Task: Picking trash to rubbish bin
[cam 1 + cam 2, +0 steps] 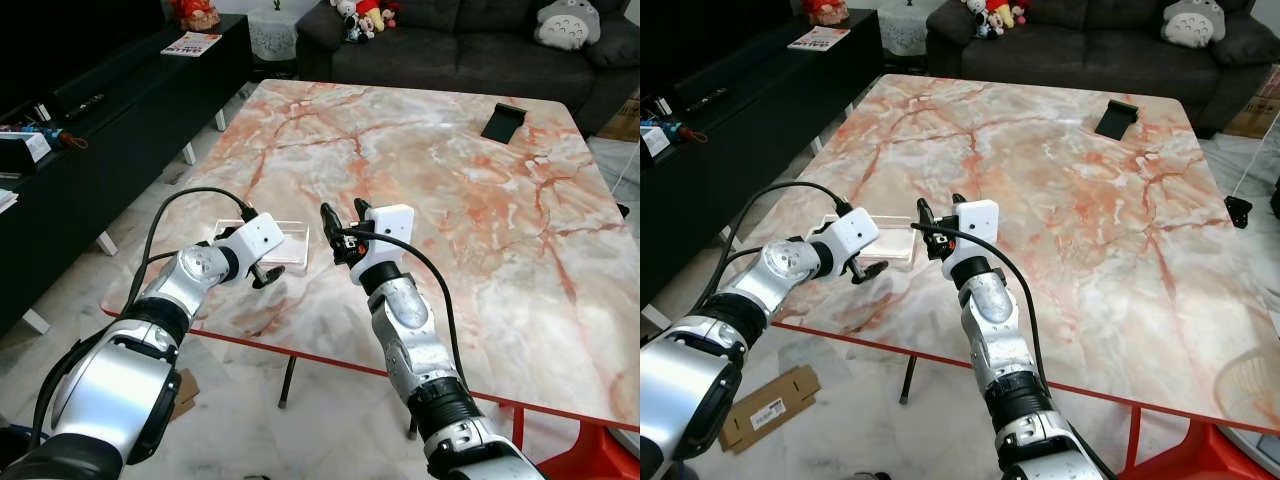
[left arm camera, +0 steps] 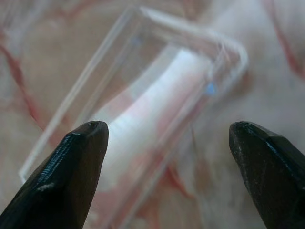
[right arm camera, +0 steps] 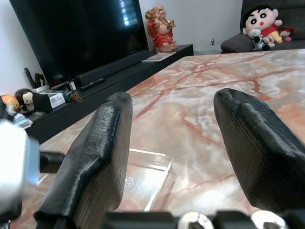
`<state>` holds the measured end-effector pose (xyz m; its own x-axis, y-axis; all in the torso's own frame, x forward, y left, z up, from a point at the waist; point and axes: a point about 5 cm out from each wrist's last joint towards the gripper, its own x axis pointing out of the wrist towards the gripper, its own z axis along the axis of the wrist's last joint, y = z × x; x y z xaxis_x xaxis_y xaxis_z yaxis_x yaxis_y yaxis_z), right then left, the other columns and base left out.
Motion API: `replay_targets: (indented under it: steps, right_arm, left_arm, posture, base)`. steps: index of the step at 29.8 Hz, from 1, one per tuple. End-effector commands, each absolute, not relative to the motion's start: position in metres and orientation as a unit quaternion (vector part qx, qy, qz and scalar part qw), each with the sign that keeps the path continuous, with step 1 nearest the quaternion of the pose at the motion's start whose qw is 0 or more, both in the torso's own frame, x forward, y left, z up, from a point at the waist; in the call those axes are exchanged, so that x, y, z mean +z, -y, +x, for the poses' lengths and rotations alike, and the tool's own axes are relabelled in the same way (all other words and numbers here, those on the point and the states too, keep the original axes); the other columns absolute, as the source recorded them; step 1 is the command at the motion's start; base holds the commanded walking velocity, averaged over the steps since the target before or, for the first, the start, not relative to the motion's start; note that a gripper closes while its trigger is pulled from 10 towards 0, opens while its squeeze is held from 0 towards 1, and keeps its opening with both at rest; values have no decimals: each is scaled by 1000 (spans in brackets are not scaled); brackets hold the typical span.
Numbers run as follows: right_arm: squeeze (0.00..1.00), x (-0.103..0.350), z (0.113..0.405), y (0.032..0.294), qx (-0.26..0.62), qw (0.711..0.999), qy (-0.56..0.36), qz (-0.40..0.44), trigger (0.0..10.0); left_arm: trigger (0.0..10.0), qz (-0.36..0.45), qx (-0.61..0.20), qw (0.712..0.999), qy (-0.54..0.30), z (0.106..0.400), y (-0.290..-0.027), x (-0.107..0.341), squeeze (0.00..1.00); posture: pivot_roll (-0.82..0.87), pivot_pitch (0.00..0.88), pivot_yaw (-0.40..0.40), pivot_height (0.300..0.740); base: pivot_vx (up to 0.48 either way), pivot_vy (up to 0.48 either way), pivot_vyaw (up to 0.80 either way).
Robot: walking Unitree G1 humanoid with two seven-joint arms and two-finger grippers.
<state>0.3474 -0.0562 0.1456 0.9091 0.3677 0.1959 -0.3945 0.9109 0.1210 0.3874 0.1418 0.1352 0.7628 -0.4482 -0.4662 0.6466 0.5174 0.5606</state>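
a clear plastic box [image 1: 285,243] is seen lying flat on the marble surface [image 1: 440,190], near its front left edge. the left claw [image 2: 167,157] is held spread just above the box. the right claw [image 1: 342,232] is held spread just right of the box, apart from it.

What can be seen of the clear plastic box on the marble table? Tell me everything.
The clear rectangular plastic box is shallow, see-through and looks empty, with thin straight walls and squared corners. It lies flat on the pink-veined marble table near its front left edge. The open left tool hovers just over it; the open right tool stands beside it, apart.
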Motion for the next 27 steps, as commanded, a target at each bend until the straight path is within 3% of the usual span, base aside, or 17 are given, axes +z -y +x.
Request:
replay_targets:
  steps: [1,8,13,17,27]
  right_arm:
    - [0,148,347,55,199,972,88,83,10000]
    - [0,149,347,56,201,972,87,83,10000]
    - [0,148,346,53,205,972,86,79,10000]
    - [0,148,344,50,210,971,87,79,10000]
    - [0,149,345,52,211,970,88,76,10000]
  left_arm:
    - [10000,380,-310,860,-141,389,-144,137,0]
    - [10000,383,-281,869,-136,392,-143,140,0]
    - [10000,323,-258,898,-149,393,-145,137,0]
    - [10000,226,-230,933,-157,392,-149,133,0]
    - [10000,150,-211,949,-177,391,-156,131,0]
  posture:
    - [95,92,4,740]
    - [96,96,1,740]
    - [96,93,0,740]
    - [89,85,1,740]
    - [85,64,3,740]
  base:
    - [0,0,0]
    - [0,0,0]
    - [0,0,0]
    - [0,0,0]
    - [0,0,0]
